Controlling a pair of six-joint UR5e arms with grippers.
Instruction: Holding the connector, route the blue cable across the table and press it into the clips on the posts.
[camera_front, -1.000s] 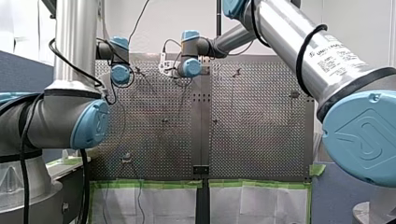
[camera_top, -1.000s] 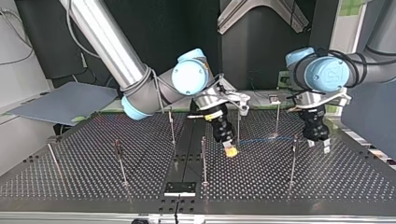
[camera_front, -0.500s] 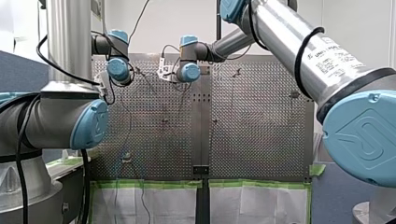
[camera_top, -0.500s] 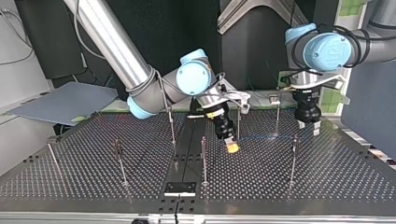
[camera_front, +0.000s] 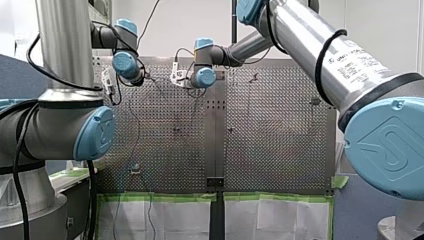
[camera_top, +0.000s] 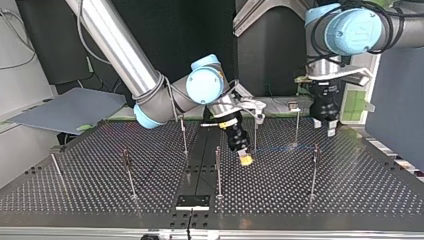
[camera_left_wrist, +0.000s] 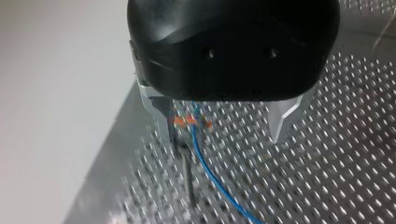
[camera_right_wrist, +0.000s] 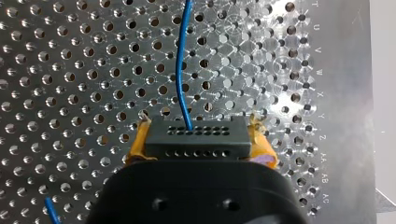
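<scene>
My right gripper is shut on the black connector, with yellow pads on both sides of it. The blue cable leaves the connector and runs ahead over the perforated table. In the top view this gripper hangs low near the middle, beside a post. My left gripper is open with nothing between its metal fingers. Beneath it the blue cable sits in an orange clip on a post. It hovers raised at the top view's right.
Several thin posts stand on the table, among them one at the top view's right, one in the middle and one at the left. A black plate lies at the near edge. A grey board lies off the table's left.
My left gripper has risen and drawn back from the post at the top view's right, staying open. My right gripper still holds the connector and has shifted only slightly.
</scene>
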